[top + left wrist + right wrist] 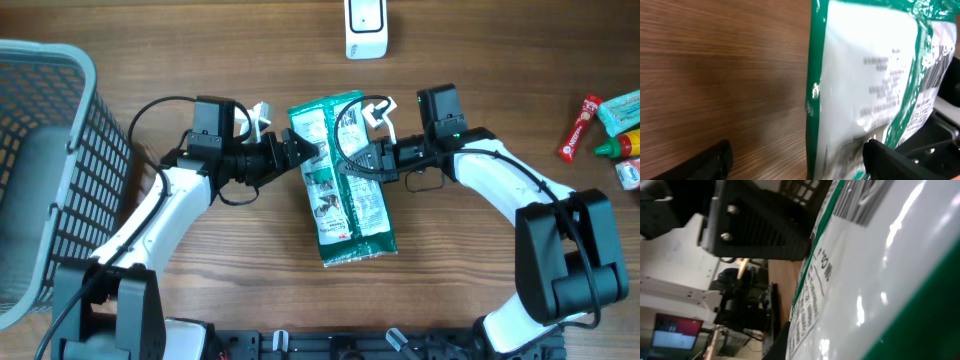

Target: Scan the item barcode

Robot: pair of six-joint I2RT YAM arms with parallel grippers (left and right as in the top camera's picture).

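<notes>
Jaws spread wide on the left gripper (297, 152), one dark finger (715, 159) over bare wood and the other finger (895, 159) against the packet's printed face. Jaws pressed together on the right gripper (352, 162), pinching the packet (352, 215) in its upper half. Underneath everything, brown wood-grain table (200, 60). At the left edge, grey mesh basket (60, 150). In the middle of the table, between both grippers, the green-and-white packet, long axis running away from the robot, slightly slanted. Fills the right wrist view, glossy, with dark bars (862, 197) at the top, probably the barcode. Beyond the packet, at the far edge, white scanner (365, 30), well apart from it. Far right, clustered: teal box (620, 108), red tube (578, 128), small green bottle (618, 147).
</notes>
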